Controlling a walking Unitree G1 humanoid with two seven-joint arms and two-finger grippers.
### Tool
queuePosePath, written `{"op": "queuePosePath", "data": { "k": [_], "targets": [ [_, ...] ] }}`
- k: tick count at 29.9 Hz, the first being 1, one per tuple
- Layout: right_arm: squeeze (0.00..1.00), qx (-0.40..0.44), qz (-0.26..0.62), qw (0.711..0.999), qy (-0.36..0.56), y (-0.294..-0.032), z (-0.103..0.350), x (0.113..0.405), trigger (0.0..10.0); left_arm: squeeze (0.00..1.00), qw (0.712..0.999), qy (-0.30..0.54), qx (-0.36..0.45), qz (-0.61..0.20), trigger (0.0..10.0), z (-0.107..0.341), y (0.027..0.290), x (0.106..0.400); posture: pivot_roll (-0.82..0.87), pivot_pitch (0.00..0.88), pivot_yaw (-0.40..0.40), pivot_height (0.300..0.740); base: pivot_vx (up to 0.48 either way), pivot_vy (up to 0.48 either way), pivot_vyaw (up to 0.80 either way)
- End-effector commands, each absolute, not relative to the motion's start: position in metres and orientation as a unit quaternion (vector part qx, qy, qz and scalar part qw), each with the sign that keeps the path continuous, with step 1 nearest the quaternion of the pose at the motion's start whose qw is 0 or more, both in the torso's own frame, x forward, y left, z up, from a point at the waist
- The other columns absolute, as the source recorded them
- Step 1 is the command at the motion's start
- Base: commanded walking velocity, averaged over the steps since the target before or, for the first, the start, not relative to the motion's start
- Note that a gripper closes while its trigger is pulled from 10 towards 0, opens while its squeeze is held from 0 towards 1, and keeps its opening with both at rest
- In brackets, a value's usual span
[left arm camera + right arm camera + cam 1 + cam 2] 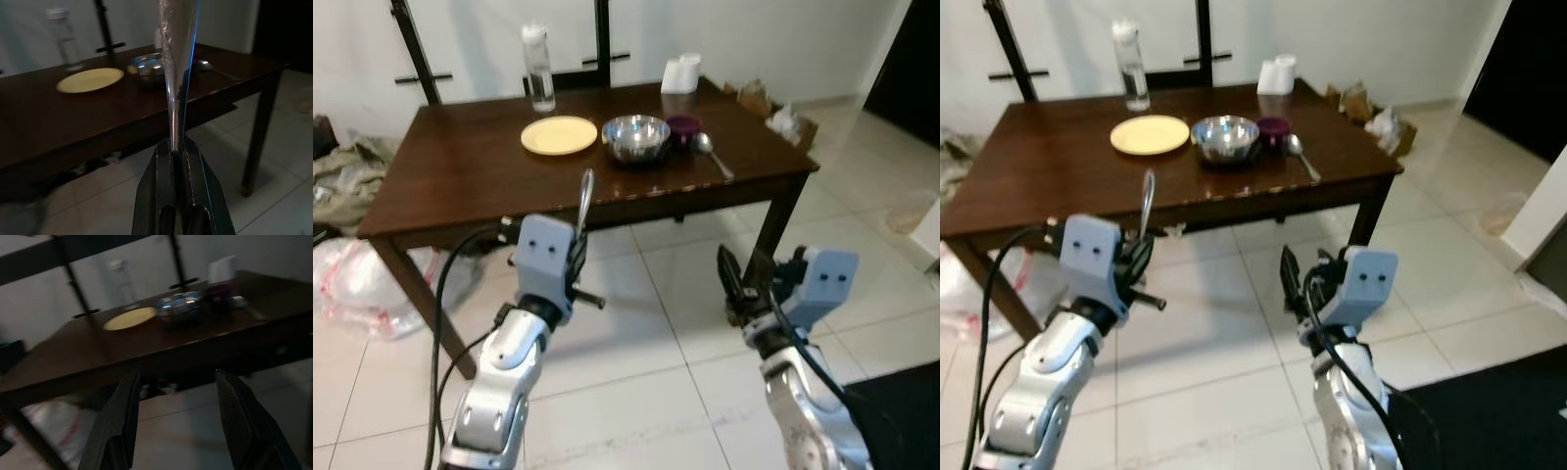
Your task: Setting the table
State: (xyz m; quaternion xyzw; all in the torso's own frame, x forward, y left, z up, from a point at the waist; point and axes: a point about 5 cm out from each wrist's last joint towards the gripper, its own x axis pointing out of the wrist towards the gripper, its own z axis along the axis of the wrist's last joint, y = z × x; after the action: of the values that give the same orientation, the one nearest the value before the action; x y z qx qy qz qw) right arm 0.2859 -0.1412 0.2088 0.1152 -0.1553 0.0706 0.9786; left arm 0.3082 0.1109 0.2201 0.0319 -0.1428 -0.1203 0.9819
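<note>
A dark wooden table point(460, 166) stands in front of me on a tiled floor. On it sit a yellow plate point(559, 135), a steel bowl point(636, 137), a purple cup point(683, 127) and a spoon point(710, 152). My left gripper point(578, 245) hovers before the table's near edge, shut on a slim silver utensil point(585, 196) that points forward. The left wrist view shows the gripper point(177, 147) pinching the utensil point(177, 58). My right gripper point(734, 284) is open and empty, held at about table height; its fingers point(117, 426) face the table.
A water bottle point(537, 67) and a white roll point(682, 73) stand at the table's back edge. Plastic bags point(362, 284) and cloth point(347, 171) lie on the floor at left, a cluttered box point(778, 117) at right. A dark mat point(901, 392) is lower right.
</note>
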Motion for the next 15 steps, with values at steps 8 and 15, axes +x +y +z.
{"op": "queuePosePath", "data": {
  "k": [8,15],
  "targets": [
    [0.00,0.115,0.073,0.979,-0.153,-0.1401,0.2080,0.2854,10.0,0.00,0.984,-0.131,0.030,-0.118,10.0,0.2151,0.1126,0.3080,-0.05,0.085,0.123,0.740,-0.273,0.000,0.00],
    [0.00,0.115,0.072,0.979,-0.153,-0.1400,0.2078,0.2855,10.0,0.00,0.986,-0.122,0.019,-0.115,10.0,0.2140,0.1128,0.3091,-0.05,0.085,0.124,0.740,0.000,0.000,0.00]
  ]
}}
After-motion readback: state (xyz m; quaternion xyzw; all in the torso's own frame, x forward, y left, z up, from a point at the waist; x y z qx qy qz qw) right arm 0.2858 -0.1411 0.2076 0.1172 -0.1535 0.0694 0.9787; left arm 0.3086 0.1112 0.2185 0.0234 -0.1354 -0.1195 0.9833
